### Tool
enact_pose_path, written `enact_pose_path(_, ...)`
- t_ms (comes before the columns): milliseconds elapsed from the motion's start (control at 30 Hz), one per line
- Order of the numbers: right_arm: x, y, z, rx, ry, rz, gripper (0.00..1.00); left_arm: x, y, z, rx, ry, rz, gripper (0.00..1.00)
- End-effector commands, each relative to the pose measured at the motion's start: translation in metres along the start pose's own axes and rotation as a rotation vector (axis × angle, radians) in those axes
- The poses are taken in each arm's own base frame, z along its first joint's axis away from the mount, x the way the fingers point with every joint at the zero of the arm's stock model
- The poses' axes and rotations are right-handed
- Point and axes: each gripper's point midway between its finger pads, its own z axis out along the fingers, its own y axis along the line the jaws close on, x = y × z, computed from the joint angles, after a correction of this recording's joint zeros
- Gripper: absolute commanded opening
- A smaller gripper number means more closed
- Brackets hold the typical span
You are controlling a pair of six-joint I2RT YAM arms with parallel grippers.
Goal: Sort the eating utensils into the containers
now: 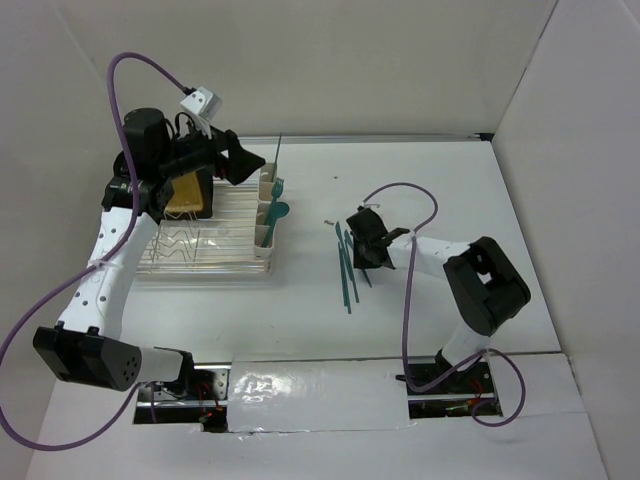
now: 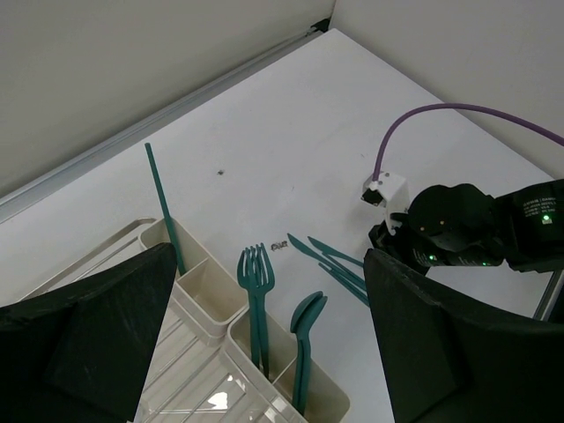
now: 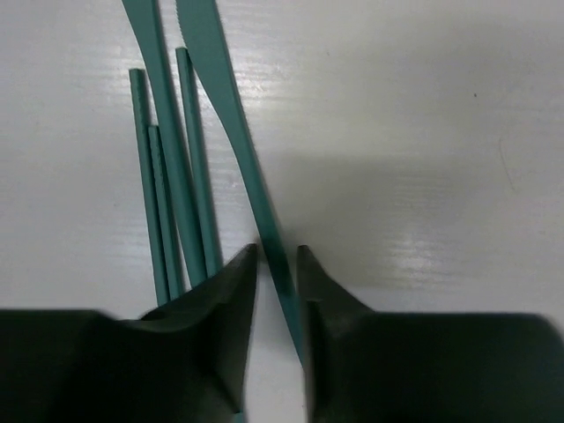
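Observation:
The cream containers (image 1: 268,210) stand at the dish rack's right end; in the left wrist view (image 2: 207,291) one cup holds an upright chopstick (image 2: 163,207), the middle one forks (image 2: 256,273), the nearest a spoon (image 2: 308,317). My left gripper (image 2: 269,264) hovers above them, wide open and empty. Several loose teal utensils (image 1: 347,265) lie on the table centre. My right gripper (image 1: 365,245) is down on them. In the right wrist view (image 3: 277,256) its jaws are narrowly open, straddling the handle of a knife (image 3: 231,115) lying on the table. Other handles (image 3: 176,176) lie just left.
A wire dish rack (image 1: 200,240) holds a tan-and-black board (image 1: 190,190) at the left. A tiny dark speck (image 1: 336,178) and a small grey scrap (image 1: 328,222) lie on the table. White walls close in the back and right.

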Motion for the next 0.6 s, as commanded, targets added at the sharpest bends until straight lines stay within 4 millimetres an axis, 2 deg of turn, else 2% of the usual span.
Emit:
enact_pose_path(0,-0.009,0.008,0.013,0.007,-0.016,-0.026,0.27,-0.011,-0.014,-0.009,0.047,-0.028,0.038,1.0)
enact_pose_path(67,0.005,0.003,0.023,0.03,0.042,-0.047,0.18,-0.011,-0.019,-0.009,0.068,-0.021,0.038,1.0)
enact_pose_path(100,0.01,0.004,0.025,0.025,0.058,-0.055,0.08,-0.011,-0.022,-0.01,0.074,-0.013,0.033,1.0)
enact_pose_path(167,0.021,0.001,0.031,0.04,0.093,-0.079,0.02,-0.013,-0.034,-0.007,0.093,-0.007,0.058,1.0)
enact_pose_path(200,0.023,0.003,0.031,0.032,0.1,-0.079,0.0,-0.01,-0.03,-0.006,0.077,0.011,0.05,1.0)
enact_pose_path(233,0.023,0.002,0.028,0.029,0.095,-0.079,0.0,-0.014,-0.033,-0.005,0.075,0.008,0.059,1.0)
enact_pose_path(300,0.018,0.005,0.022,0.008,0.074,-0.069,0.0,-0.005,-0.037,0.004,0.073,0.047,0.026,1.0)
enact_pose_path(333,0.007,0.009,0.013,-0.01,0.04,-0.053,0.0,-0.006,-0.035,0.006,0.067,0.049,0.003,1.0)
enact_pose_path(367,0.005,0.009,0.009,-0.015,0.029,-0.043,0.0,-0.006,-0.042,0.01,0.082,0.053,-0.009,1.0)
enact_pose_path(400,-0.01,0.014,-0.005,-0.043,-0.021,-0.026,0.0,-0.002,-0.045,0.014,0.093,0.065,-0.031,1.0)
enact_pose_path(467,-0.025,0.02,-0.021,-0.085,-0.077,-0.005,0.0,-0.001,-0.048,0.024,0.095,0.075,-0.058,0.98)
enact_pose_path(500,-0.037,0.029,-0.032,-0.132,-0.122,0.001,0.0,0.0,-0.048,0.03,0.083,0.082,-0.061,0.98)
enact_pose_path(533,-0.055,0.038,-0.054,-0.196,-0.185,0.01,0.0,0.001,-0.047,0.043,0.048,0.095,-0.056,0.98)
enact_pose_path(567,-0.06,0.039,-0.063,-0.223,-0.213,0.001,0.0,0.0,-0.04,0.046,0.013,0.1,-0.058,0.98)
